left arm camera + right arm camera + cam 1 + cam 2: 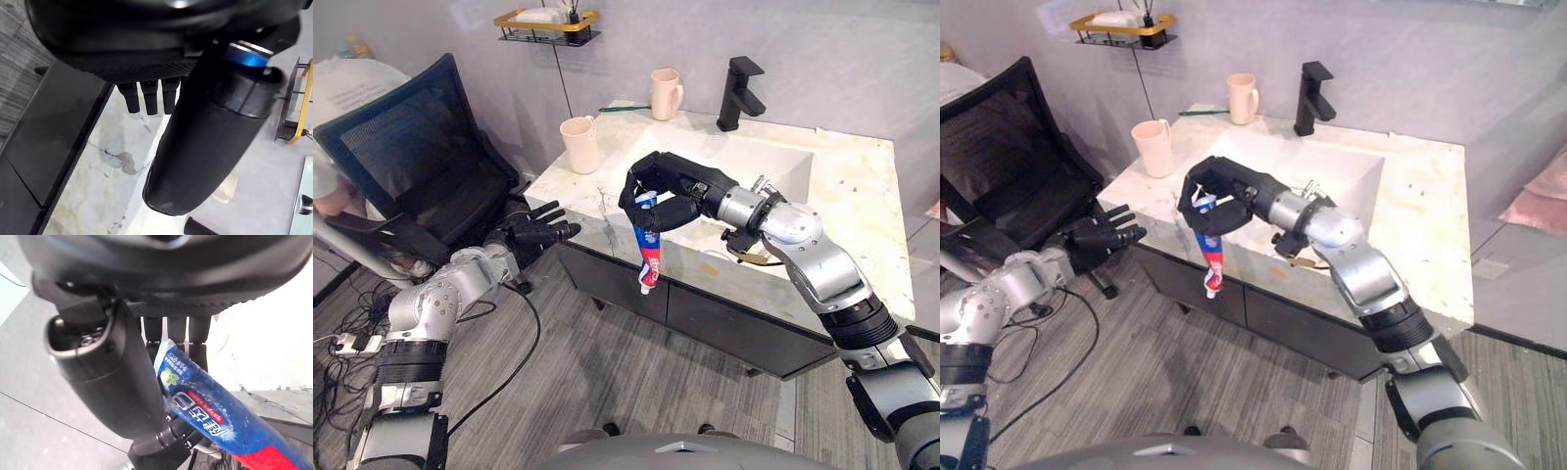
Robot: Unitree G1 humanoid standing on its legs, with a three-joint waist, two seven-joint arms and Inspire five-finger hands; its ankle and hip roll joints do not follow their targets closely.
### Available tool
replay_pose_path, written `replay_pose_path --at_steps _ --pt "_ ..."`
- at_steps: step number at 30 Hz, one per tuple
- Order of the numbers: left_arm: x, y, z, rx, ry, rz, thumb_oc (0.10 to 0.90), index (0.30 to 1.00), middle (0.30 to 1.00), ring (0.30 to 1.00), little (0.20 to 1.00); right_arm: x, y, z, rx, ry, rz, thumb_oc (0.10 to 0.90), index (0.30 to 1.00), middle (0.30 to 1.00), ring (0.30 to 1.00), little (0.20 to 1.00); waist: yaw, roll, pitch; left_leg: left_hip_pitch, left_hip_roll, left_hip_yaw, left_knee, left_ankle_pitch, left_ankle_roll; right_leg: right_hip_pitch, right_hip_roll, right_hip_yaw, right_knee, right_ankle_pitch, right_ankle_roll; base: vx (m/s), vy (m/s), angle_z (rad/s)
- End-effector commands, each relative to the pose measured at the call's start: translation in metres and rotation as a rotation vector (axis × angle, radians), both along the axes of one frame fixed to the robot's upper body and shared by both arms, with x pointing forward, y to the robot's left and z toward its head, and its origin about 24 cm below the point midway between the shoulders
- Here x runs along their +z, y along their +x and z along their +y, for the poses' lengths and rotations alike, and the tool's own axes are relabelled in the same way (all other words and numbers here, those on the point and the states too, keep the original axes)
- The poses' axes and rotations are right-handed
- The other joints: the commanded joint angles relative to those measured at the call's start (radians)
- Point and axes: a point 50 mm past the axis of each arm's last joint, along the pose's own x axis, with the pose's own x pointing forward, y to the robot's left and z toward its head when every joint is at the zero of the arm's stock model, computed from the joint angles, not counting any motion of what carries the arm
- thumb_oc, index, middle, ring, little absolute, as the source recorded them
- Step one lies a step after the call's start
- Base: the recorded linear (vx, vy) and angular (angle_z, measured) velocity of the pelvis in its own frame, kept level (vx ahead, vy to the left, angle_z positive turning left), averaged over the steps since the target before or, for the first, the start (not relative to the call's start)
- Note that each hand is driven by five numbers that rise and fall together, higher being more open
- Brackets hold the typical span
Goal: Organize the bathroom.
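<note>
Right hand [658, 194]: my fingers curl round the toothpaste tube [647, 251], which hangs cap-down at the marble counter's [862, 211] front edge; its upper end shows between my fingers and thumb.
Left hand [533, 231]: fingers straight, empty, beside the counter's corner.
Cups [579, 143]: two, upright behind.

head stereo pair looking down, sharing vanity counter [862, 196], wrist cameras close

black office chair [421, 166] beside vanity
</note>
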Motion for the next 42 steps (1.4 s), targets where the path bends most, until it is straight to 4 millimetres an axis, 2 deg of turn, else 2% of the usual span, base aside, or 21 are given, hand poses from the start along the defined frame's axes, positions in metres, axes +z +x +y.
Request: replay_pose_path --at_steps 1,6,9,11,16,19,21,23,24,26,29,31,35,37,42 --pt "0.038 -0.001 -0.001 -0.048 -0.066 -0.165 0.8 0.9 0.9 0.9 0.9 0.055 -0.014 0.006 0.056 0.152 -0.273 0.4 0.3 0.3 0.3 0.3 0.023 -0.005 -0.126 -0.012 0.075 0.018 0.105 -0.072 -0.024 -0.076 -0.049 -0.005 0.136 -0.104 0.031 -0.02 -0.004 0.08" --pt "0.011 -0.022 -0.009 -0.101 -0.133 -0.035 0.8 0.9 0.9 0.9 0.9 0.054 -0.017 0.005 0.043 0.149 -0.288 0.4 0.3 0.3 0.3 0.3 0.043 -0.004 -0.116 -0.02 0.073 0.006 0.103 -0.07 -0.021 -0.078 -0.05 -0.018 0.136 -0.102 0.029 -0.03 0.009 0.06" --pt "-0.005 -0.036 -0.007 -0.111 -0.128 -0.002 0.8 0.9 0.9 0.9 0.9 0.054 -0.019 0.001 0.033 0.143 -0.297 0.4 0.3 0.3 0.3 0.3 0.055 -0.004 -0.113 -0.024 0.07 -0.001 0.099 -0.069 -0.019 -0.078 -0.049 -0.024 0.134 -0.101 0.026 -0.03 0.019 0.02" --pt "-0.009 -0.039 -0.004 -0.074 -0.132 0.005 0.8 0.9 0.9 0.9 0.9 0.053 -0.02 -0.001 0.031 0.141 -0.3 0.4 0.3 0.3 0.3 0.3 0.058 -0.004 -0.113 -0.026 0.068 -0.003 0.097 -0.069 -0.018 -0.078 -0.048 -0.026 0.132 -0.102 0.026 -0.03 0.02 0.06" --pt "-0.034 -0.057 0.026 0.176 -0.168 0.05 0.8 0.9 0.9 0.9 0.9 0.054 -0.02 -0.007 0.02 0.136 -0.312 0.4 0.3 0.3 0.3 0.3 0.077 -0.011 -0.112 -0.037 0.062 -0.018 0.099 -0.071 -0.018 -0.083 -0.049 -0.033 0.134 -0.105 0.023 -0.04 0.022 0.05" --pt "-0.069 -0.077 0.045 0.286 -0.082 0.116 0.8 0.9 0.9 0.9 0.9 0.058 -0.017 -0.01 0.007 0.141 -0.319 0.4 0.3 0.3 0.3 0.3 0.088 -0.015 -0.107 -0.043 0.058 -0.028 0.101 -0.073 -0.016 -0.084 -0.048 -0.034 0.134 -0.107 0.019 -0.03 0.016 0.07" --pt "-0.078 -0.082 0.05 0.298 -0.014 0.147 0.8 0.9 0.9 0.9 0.9 0.059 -0.017 -0.01 0.006 0.142 -0.32 0.4 0.3 0.3 0.3 0.3 0.09 -0.015 -0.107 -0.044 0.057 -0.03 0.1 -0.074 -0.015 -0.086 -0.047 -0.034 0.135 -0.109 0.02 -0.01 0.011 0.05" --pt "-0.119 -0.114 0.066 0.344 0.13 0.316 0.8 0.9 0.9 0.9 0.9 0.069 -0.013 -0.012 -0.008 0.146 -0.326 0.4 0.3 0.3 0.3 0.3 0.099 -0.019 -0.107 -0.047 0.055 -0.036 0.096 -0.071 -0.015 -0.083 -0.045 -0.039 0.131 -0.111 0.018 -0.01 0.018 0.01" --pt "-0.131 -0.124 0.065 0.37 0.092 0.354 0.8 0.9 0.9 0.9 0.9 0.071 -0.011 -0.013 -0.012 0.147 -0.328 0.4 0.3 0.3 0.3 0.3 0.102 -0.02 -0.107 -0.047 0.054 -0.039 0.095 -0.07 -0.015 -0.082 -0.045 -0.04 0.131 -0.111 0.018 -0.02 0.04 0.02" --pt "-0.156 -0.146 0.064 0.373 0.134 0.432 0.8 0.9 0.9 0.9 0.9 0.074 -0.009 -0.016 -0.018 0.147 -0.336 0.4 0.3 0.3 0.3 0.3 0.108 -0.019 -0.107 -0.049 0.053 -0.042 0.091 -0.069 -0.014 -0.082 -0.044 -0.045 0.13 -0.112 0.018 -0.03 0.037 0.0" --pt "-0.175 -0.166 0.06 0.381 0.125 0.515 0.8 0.9 0.9 0.9 0.9 0.076 -0.006 -0.017 -0.024 0.152 -0.343 0.4 0.3 0.3 0.3 0.3 0.114 -0.021 -0.106 -0.05 0.052 -0.045 0.089 -0.068 -0.014 -0.081 -0.044 -0.05 0.128 -0.111 0.019 0.0 0.0 0.0" --pt "-0.194 -0.192 0.06 0.416 0.151 0.626 0.8 0.9 0.9 0.9 0.9 0.079 -0.003 -0.018 -0.033 0.151 -0.355 0.4 0.3 0.3 0.3 0.3 0.12 -0.025 -0.107 -0.052 0.052 -0.047 0.086 -0.066 -0.014 -0.079 -0.045 -0.056 0.126 -0.11 0.02 -0.03 0.022 0.04" --pt "-0.219 -0.239 0.057 0.423 0.223 0.834 0.8 0.9 0.9 0.9 0.9 0.091 0.001 -0.021 -0.033 0.178 -0.39 0.4 0.3 0.3 0.3 0.3 0.125 -0.038 -0.108 -0.055 0.05 -0.049 0.086 -0.066 -0.013 -0.076 -0.045 -0.063 0.121 -0.109 0.023 -0.01 0.029 0.06" --pt "-0.226 -0.256 0.054 0.41 0.236 0.919 0.8 0.9 0.9 0.9 0.9 0.099 0.002 -0.023 -0.041 0.194 -0.416 0.4 0.3 0.3 0.3 0.3 0.126 -0.045 -0.111 -0.056 0.048 -0.049 0.086 -0.067 -0.011 -0.075 -0.045 -0.064 0.119 -0.108 0.024 -0.01 0.036 0.02" --pt "-0.232 -0.277 0.053 0.362 0.276 1.007 0.8 0.9 0.9 0.9 0.9 0.113 0.003 -0.024 -0.058 0.199 -0.47 0.4 0.3 0.3 0.3 0.3 0.126 -0.057 -0.114 -0.055 0.045 -0.047 0.086 -0.07 -0.008 -0.071 -0.046 -0.066 0.115 -0.107 0.028 0.0 0.014 0.0"
